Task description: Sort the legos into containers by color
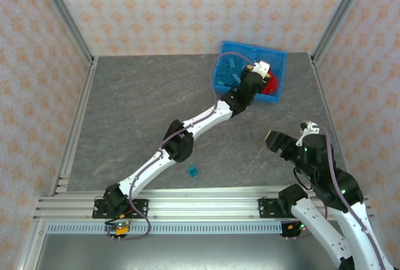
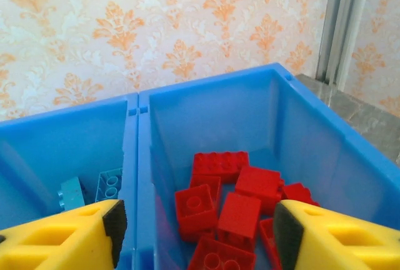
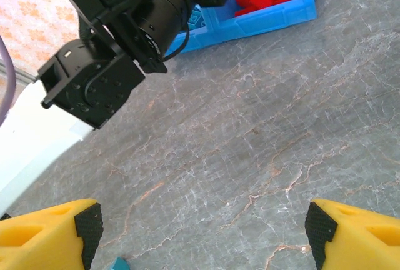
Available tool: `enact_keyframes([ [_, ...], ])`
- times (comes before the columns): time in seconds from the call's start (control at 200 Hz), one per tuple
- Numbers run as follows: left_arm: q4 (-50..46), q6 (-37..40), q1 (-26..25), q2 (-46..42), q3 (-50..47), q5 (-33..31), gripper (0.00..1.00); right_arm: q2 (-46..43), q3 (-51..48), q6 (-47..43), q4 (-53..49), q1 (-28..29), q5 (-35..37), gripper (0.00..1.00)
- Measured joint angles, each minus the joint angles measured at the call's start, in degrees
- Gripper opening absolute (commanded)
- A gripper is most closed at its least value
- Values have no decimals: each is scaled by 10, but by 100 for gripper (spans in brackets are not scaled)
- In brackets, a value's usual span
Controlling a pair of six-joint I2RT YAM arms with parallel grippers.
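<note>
Evidently at drop-off: left tool (image 2: 197,235) apart, empty above red bricks (image 2: 240,198) in the bin (image 2: 275,104); right tool (image 3: 203,229) apart, empty; next, lone blue brick (image 1: 192,171) on bench (image 1: 144,107) needed fetching.

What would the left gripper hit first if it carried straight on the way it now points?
Most likely the back wall behind the bin, or the bin's far rim: the open left gripper points nearly level over the bin, just right of the divider. Depth is hard to judge, but nothing appears to lie between.

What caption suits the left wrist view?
Left arm's open jaws above the blue bin: red legos in its right compartment, light blue legos in its left.
</note>
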Motion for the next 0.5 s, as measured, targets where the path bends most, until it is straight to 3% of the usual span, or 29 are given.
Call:
enact_keyframes([
  [0.105, -34, 1, -8, -21, -6, 16, 73, 0, -2, 4, 1, 0, 0, 86],
  [0.21, -63, 2, -32, -91, -73, 39, 71, 0, -2, 6, 1, 0, 0, 86],
  [0.315, -39, 0, -63, -232, -237, 76, 71, 0, -2, 10, 1, 0, 3, 86],
  [0.501, 87, -6, -86, -503, -550, 131, 75, 1, 3, 8, 7, 0, 15, 86],
])
